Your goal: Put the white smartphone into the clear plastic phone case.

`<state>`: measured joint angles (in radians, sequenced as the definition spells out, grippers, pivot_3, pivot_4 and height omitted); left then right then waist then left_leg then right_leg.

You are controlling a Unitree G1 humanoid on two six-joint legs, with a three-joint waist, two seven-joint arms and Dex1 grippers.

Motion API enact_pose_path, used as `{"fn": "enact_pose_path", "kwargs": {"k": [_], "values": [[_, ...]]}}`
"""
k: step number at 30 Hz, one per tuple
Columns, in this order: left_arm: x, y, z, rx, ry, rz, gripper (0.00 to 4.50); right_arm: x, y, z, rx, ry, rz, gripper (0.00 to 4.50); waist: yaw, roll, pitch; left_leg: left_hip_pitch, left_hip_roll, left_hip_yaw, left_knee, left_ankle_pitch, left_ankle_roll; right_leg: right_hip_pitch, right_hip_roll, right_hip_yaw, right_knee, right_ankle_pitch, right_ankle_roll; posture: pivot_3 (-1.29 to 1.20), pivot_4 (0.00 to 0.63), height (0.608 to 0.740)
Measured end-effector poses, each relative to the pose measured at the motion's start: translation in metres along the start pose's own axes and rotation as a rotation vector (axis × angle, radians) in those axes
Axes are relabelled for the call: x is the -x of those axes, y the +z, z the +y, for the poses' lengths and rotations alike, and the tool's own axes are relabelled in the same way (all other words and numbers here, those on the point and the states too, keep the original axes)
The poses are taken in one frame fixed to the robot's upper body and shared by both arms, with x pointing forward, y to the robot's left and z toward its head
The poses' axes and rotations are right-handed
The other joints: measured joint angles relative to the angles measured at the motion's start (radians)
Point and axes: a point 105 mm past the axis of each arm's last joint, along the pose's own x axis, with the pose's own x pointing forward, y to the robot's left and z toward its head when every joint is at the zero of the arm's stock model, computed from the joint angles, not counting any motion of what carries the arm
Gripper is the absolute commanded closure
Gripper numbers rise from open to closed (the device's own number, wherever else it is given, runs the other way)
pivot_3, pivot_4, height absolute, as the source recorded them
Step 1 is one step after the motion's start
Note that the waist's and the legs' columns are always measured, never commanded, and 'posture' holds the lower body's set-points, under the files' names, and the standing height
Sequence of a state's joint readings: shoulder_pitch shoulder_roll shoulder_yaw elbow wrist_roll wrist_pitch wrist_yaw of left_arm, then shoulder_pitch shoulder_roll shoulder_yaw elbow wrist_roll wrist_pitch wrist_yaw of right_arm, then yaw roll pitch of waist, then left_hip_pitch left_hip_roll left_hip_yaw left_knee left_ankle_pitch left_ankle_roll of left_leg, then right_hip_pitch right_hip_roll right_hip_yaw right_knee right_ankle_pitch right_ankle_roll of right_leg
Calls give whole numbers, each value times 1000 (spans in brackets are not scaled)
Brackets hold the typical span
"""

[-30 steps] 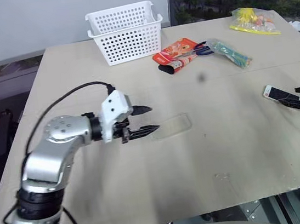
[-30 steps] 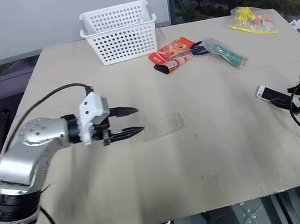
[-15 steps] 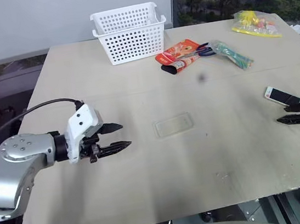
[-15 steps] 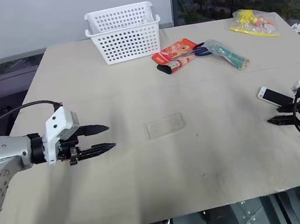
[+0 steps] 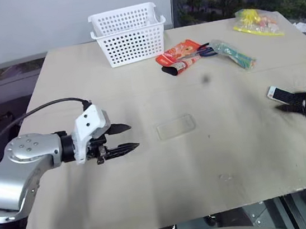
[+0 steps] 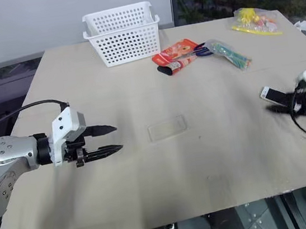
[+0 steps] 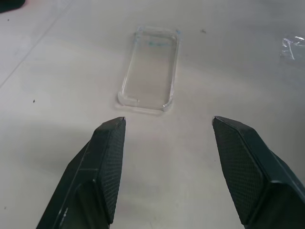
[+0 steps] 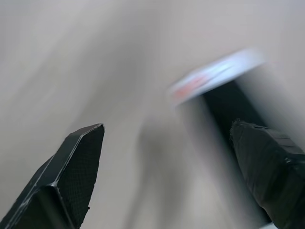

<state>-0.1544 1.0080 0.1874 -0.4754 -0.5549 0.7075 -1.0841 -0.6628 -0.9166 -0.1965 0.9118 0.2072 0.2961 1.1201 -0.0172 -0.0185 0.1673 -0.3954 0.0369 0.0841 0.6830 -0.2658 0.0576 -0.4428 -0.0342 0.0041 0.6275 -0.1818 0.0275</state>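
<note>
The left gripper (image 5: 123,138) is hovering over the near left of the table (image 5: 170,202), its two black fingers standing apart with nothing between them and pointing right toward the clear plastic phone case (image 5: 175,127). The case is lying flat on the bare board near the table's middle, a little way right of those fingertips and touching nothing; in the left wrist view it is sitting just beyond the fingers (image 7: 107,157), open side up as far as I can tell, with a low rim round a see-through floor (image 7: 151,71).

That shell is looking thin, light and springy, so it is likely to skate across the smooth board when pushed and to flex if pinched hard. Pressing it down by a rim or bracing one short end seems safer than squeezing it across the middle.

At the right edge, slightly farther off, the right gripper (image 5: 305,103) is sitting just beside the white smartphone (image 5: 279,95), its fingers spread wide and not yet closed on anything; in the right wrist view the phone (image 8: 209,76) is showing between and beyond them. The phone is lying flat, stiff and glossy, probably slippery and heavier than the case. Taking it across its two long edges near the middle looks best, away from the glass face.

Farther back are lying an orange packet (image 5: 179,54), a clear bag of green and yellow sticks (image 5: 234,53), a yellow bag (image 5: 258,21) and a white perforated basket (image 5: 129,33).
</note>
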Motion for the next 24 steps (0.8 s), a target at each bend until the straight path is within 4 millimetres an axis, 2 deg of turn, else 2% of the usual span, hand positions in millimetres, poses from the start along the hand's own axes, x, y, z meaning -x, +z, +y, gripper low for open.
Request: {"fn": "enact_pose_path", "kwargs": {"k": [2,4,7,10,12,16,19,21,24], "values": [[-1,0,0,7,1,-9,1567,1,16,-19,-98,-128,-109,0,1,0,0,-1,0,1,-1,0,0,-1,0,1,0,1,-1,0,150,740],[-3,0,0,10,5,-17,1567,-3,20,-30,-199,-226,-168,0,1,-1,0,-2,0,0,-1,0,0,-1,1,1,0,2,-4,0,150,740],[-4,1,0,8,7,-20,1567,-7,5,-38,-314,-318,-152,0,5,-1,0,-3,-1,1,-5,0,0,-3,1,3,-1,2,-4,0,150,740],[-5,1,-2,10,12,-23,1567,-8,-26,-37,-448,-351,-51,0,3,-1,0,-3,-1,2,-9,0,0,-4,1,5,-2,2,-4,0,150,740],[-5,1,-3,9,11,-24,1567,-6,-28,-37,-470,-348,-41,0,2,-2,-1,-1,-1,2,-10,0,0,-4,1,6,-3,2,-3,0,150,740],[-6,-5,-8,28,14,-13,1567,7,-34,-29,-527,-232,-5,0,8,-3,-1,-2,-1,2,-10,0,0,-4,1,4,-3,1,-3,0,150,740],[-7,-3,-12,33,7,-19,1567,14,-39,-6,-520,-3,48,0,3,-5,-3,0,0,1,-10,0,0,-3,2,5,-2,0,-1,0,150,740],[-9,-1,-15,36,-8,-30,1567,16,-43,5,-462,96,86,0,-3,-6,-3,1,0,3,-10,0,0,-3,2,6,-2,0,0,0,150,740],[-10,3,-20,33,-31,-43,1567,18,-51,7,-242,118,149,0,-1,-7,-4,4,0,2,-10,0,0,-2,3,6,0,-1,1,0,150,740]]}}
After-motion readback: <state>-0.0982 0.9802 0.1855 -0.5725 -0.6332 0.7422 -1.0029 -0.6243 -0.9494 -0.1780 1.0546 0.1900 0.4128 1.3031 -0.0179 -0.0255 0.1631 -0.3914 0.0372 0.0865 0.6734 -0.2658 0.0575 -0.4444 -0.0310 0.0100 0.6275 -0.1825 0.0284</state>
